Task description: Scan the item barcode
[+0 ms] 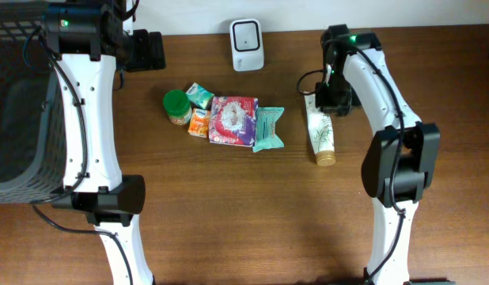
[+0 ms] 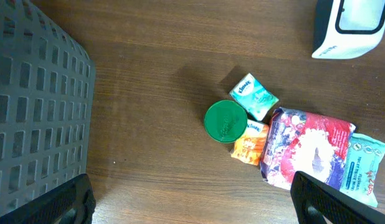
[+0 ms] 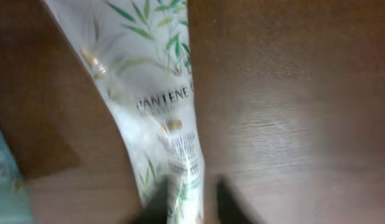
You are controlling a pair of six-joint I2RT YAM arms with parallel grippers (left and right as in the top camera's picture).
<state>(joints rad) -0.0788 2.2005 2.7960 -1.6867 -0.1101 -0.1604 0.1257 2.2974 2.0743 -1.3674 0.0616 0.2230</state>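
overhead, tube: the Pantene tube [image 1: 320, 131] lies flat on the table [image 1: 229, 214], right of the pile of snack packs; its gold cap points toward the arm bases and its flat end points away
overhead, right gripper: the right gripper [image 1: 333, 99] is right at the tube's flat end, just to its right; can't tell from up here if it touches
overhead, scanner: the white scanner [image 1: 248, 44] stands at the far edge; it's well apart from the tube, up and to the left
overhead, left gripper: the left gripper [image 1: 145, 49] hangs far left by the dark basket [image 1: 15, 119]
left wrist, left gripper: fingers [image 2: 68, 202] sit in the bottom corners, spread wide with nothing between; below are a green-lidded jar [image 2: 225, 121] and a red pack [image 2: 308, 152]
right wrist, tube: fills the frame, pretty blurry; its narrow end runs down between two dark fingertips [image 3: 156, 202]
right wrist, right gripper: one tip on each side of the tube's end; too smeared, so honestly can't tell if it's pinching or just flanking
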